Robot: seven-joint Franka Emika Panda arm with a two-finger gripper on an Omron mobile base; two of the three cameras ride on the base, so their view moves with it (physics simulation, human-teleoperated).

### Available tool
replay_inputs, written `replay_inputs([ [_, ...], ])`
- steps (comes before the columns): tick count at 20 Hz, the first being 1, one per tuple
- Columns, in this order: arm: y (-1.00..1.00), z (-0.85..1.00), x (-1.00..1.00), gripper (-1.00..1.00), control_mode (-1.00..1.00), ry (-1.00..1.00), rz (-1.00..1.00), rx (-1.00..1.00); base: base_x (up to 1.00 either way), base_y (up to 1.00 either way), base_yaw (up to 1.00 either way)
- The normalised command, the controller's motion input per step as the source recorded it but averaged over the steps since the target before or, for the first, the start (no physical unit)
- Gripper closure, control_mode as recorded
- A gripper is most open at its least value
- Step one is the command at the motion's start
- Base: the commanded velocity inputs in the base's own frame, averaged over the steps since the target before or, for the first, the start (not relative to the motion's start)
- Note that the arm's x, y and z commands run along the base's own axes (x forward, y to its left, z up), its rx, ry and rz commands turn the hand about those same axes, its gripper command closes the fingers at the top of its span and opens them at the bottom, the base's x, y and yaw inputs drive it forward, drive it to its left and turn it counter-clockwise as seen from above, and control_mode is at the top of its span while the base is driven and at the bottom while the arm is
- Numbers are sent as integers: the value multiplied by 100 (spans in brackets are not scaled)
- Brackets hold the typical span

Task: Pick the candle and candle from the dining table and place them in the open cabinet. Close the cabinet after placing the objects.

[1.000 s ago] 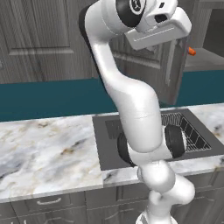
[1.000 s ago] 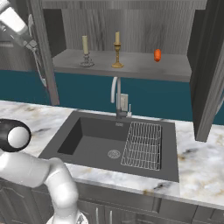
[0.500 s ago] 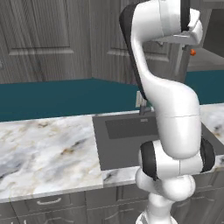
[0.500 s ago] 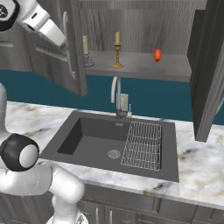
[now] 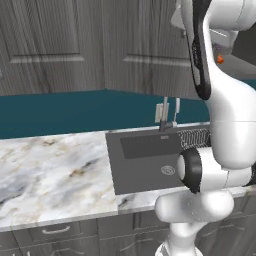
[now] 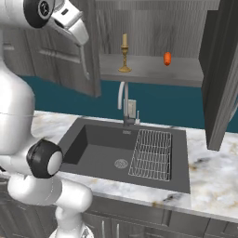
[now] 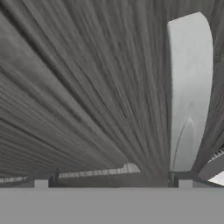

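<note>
Closing step in hand. Brass-gold candle (image 6: 124, 53) stands on cabinet (image 6: 153, 70) shelf near orange-red block (image 6: 167, 58); grey one hidden behind left door (image 6: 69, 56). Hand (image 6: 82, 55) open-jawed, pressed against that door. Next, I judge: push left door shut, then right door (image 6: 222, 69).

Left base view: behind arm, left side, looks forward-down over marble counter (image 5: 55, 175) toward sink (image 5: 150, 162). Right base view: behind arm, right side, faces same sink (image 6: 125, 153), faucet (image 6: 124, 104), open cabinet (image 6: 153, 69) above. Both share sink, faucet, counter. Hand view: pressed close against grey wood-grain door (image 7: 87, 96), silver handle (image 7: 189, 87) alongside.
</note>
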Motion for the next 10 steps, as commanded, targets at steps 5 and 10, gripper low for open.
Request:
replay_inputs([
  [5, -2, -84, 100, -100, -100, -60, 34, -2, 0, 0, 0],
  [10, 0, -100, 100, -100, -100, -30, 27, -21, 0, 0, 0],
])
